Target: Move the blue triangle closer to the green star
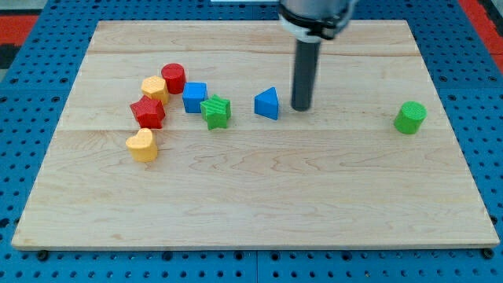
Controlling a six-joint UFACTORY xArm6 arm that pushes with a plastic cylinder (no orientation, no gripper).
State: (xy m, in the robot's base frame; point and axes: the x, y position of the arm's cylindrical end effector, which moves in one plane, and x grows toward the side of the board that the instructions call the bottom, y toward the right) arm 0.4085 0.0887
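Note:
The blue triangle (267, 104) lies near the middle of the wooden board. The green star (215, 111) lies a short way to its left, with a small gap between them. My tip (301, 107) stands just to the right of the blue triangle, close to it but apart by a narrow gap. The rod rises straight up from the tip to the view's top.
A blue cube (194, 97) touches the green star's upper left. A red cylinder (174, 79), a yellow block (155, 88), a red star (148, 112) and a yellow heart (142, 145) cluster at the left. A green cylinder (409, 117) stands at the right. The board's bare wood (259, 196) ends at a blue pegboard surround.

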